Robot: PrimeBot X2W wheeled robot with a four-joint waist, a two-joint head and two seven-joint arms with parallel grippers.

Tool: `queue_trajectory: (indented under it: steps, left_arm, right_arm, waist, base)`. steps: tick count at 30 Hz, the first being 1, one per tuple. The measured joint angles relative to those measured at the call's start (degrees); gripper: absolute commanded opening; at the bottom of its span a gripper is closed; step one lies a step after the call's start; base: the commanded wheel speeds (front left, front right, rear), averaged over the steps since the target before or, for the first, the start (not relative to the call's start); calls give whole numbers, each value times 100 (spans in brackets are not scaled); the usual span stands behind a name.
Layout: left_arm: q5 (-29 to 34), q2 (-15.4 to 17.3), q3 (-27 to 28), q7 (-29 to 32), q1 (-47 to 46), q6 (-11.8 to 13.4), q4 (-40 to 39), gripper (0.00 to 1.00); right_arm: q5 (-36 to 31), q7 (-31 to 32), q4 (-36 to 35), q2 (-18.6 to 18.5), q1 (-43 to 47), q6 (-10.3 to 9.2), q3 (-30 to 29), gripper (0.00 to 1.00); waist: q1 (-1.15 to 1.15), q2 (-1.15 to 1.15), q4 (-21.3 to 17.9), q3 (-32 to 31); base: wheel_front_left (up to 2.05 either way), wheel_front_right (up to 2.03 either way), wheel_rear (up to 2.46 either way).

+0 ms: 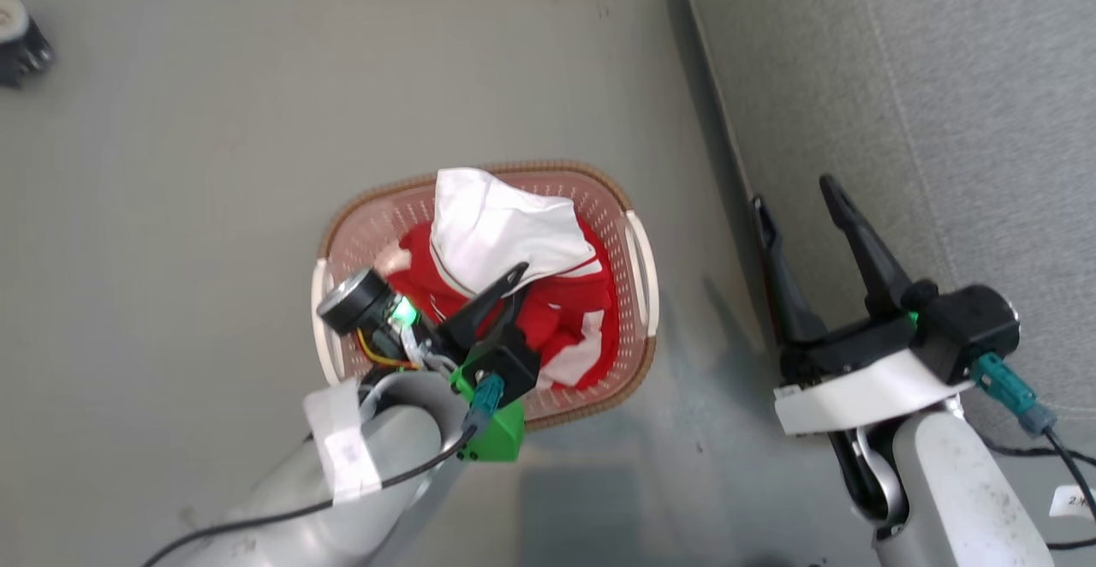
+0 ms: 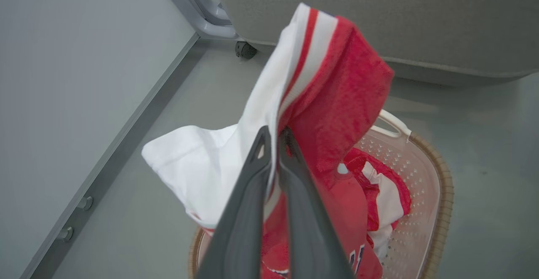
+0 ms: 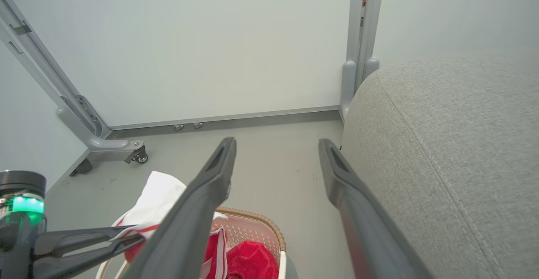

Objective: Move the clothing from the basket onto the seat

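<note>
Left gripper (image 2: pixel 276 133): we recorded it pressed together, pinching a white-trimmed fold of the clothing (image 2: pixel 337 89), raised above the basket (image 2: pixel 438 186); remaining red cloth lay heaped inside. Right gripper (image 3: pixel 276 143): spread, holding nothing, beside the seat (image 3: pixel 454 144) edge. Handling note, our judgement: lift until trailing cloth cleared the rim, then swing across to the seat, grip firm.

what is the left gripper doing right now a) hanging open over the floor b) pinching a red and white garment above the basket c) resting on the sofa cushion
b, the left gripper has its fingers shut on the red and white garment, held above the basket.
</note>
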Motion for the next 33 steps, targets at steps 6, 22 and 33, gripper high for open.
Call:
queue_trajectory:
  steps: [6, 22, 33]
  left_arm:
    - [-425, 87, 593, 1, 869, 205, -1007, 0]
    - [-784, -288, 2234, 0, 2447, -189, -3149, 0]
    - [-926, -713, 2830, -1, 2625, -918, -3621, 0]
  right_arm:
    - [0, 0, 164, -2, 502, 0, 41, 100]
    - [4, 0, 371, -1, 1303, 0, 349, 100]
    - [56, 0, 390, 0, 1378, 0, 679, 100]
  waist:
    - [0, 0, 10, -876]
    - [0, 0, 17, -2694]
    - [0, 0, 51, -3000]
  base:
    - [0, 0, 0]
    - [0, 0, 0]
    - [0, 0, 0]
